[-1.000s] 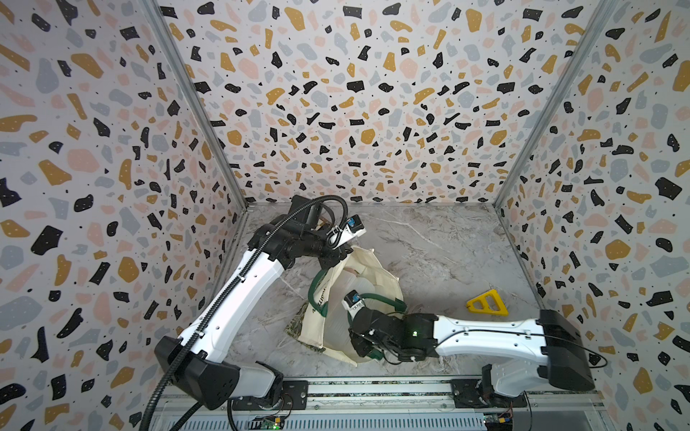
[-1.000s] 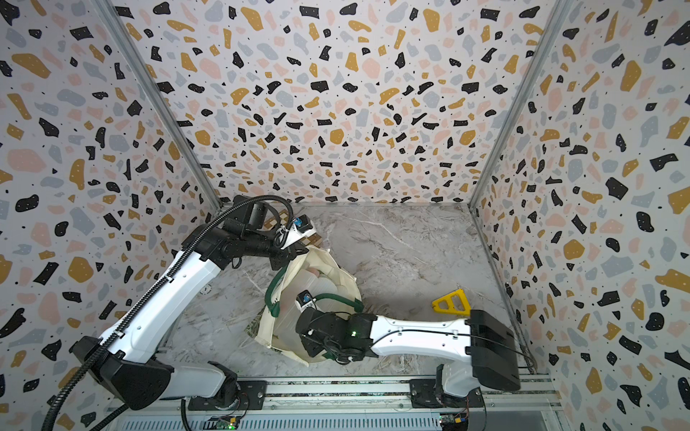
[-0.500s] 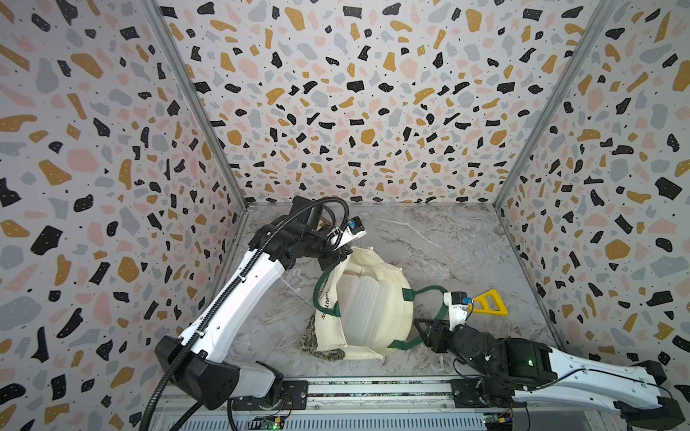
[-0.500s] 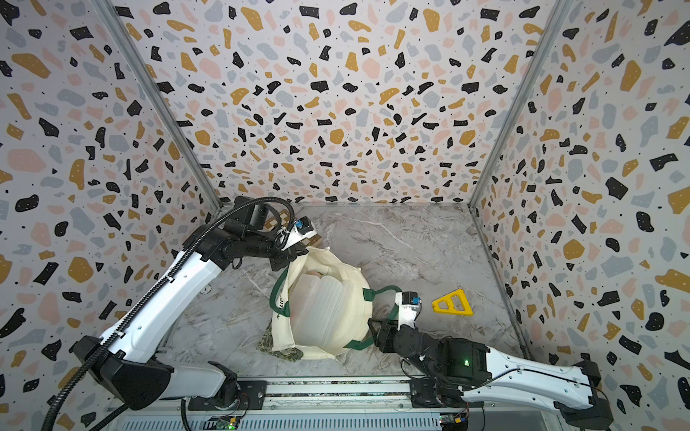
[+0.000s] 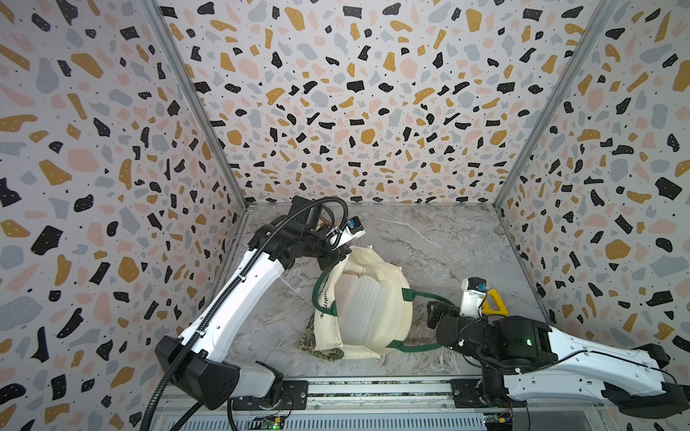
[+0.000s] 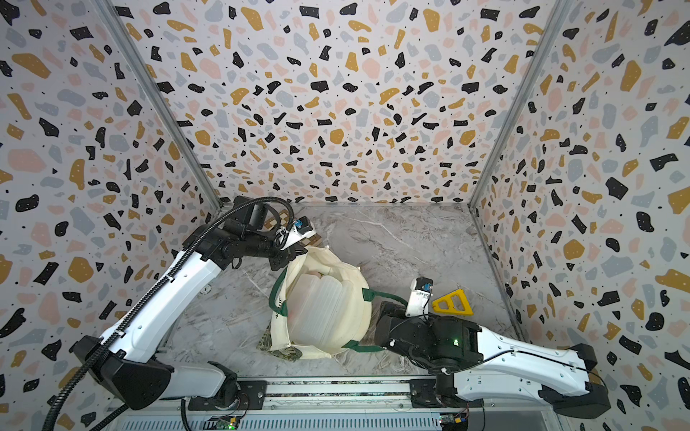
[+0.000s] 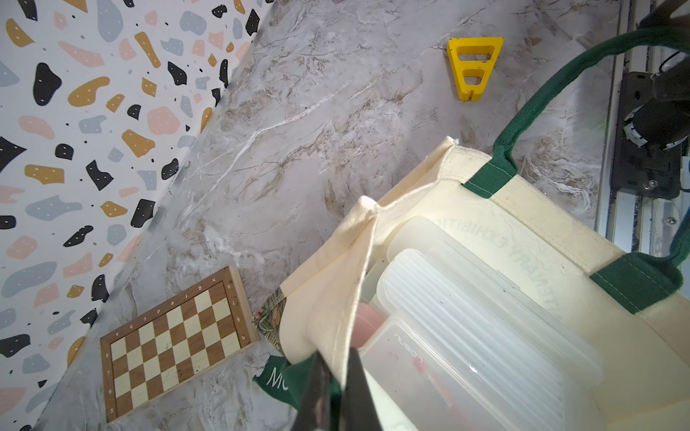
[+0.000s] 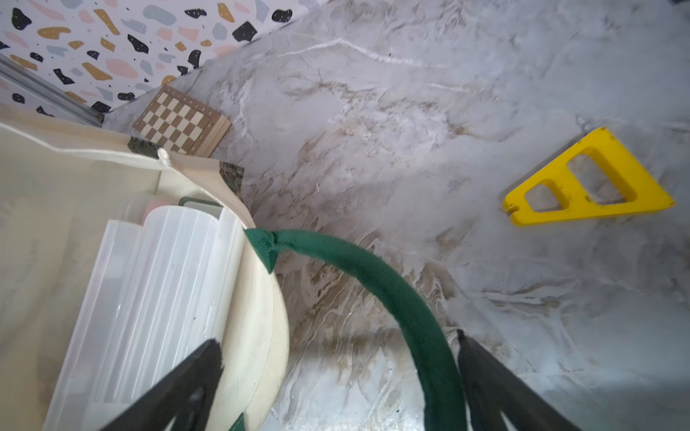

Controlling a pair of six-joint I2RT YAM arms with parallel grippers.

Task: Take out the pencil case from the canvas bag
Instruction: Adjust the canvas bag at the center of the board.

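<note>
The cream canvas bag (image 5: pixel 397 287) (image 6: pixel 360 321) lies mid-table with its mouth spread wide. Inside shows a translucent ribbed pencil case (image 5: pixel 362 309) (image 6: pixel 321 306) (image 7: pixel 466 321) (image 8: pixel 160 283) among similar clear cases. My left gripper (image 5: pixel 336 257) (image 6: pixel 289 257) (image 7: pixel 336 358) is shut on the bag's far rim beside a green strap. My right gripper (image 5: pixel 435 315) (image 6: pixel 386 317) (image 8: pixel 336 339) stands open just right of the bag. The bag's green handle (image 8: pixel 373 276) runs between its fingers, close to one of them, with neither pressing on it.
A yellow triangular piece (image 5: pixel 494 302) (image 6: pixel 453 302) (image 8: pixel 590 179) lies on the marble to the right, just behind my right wrist. A wooden chessboard (image 7: pixel 175 339) (image 8: pixel 183 121) sits in the far left corner by the wall. Speckled walls close three sides.
My right gripper has come out of the bag, moved off to its right side and opened wide. The bag's mouth has spread open. The left arm has held still.
</note>
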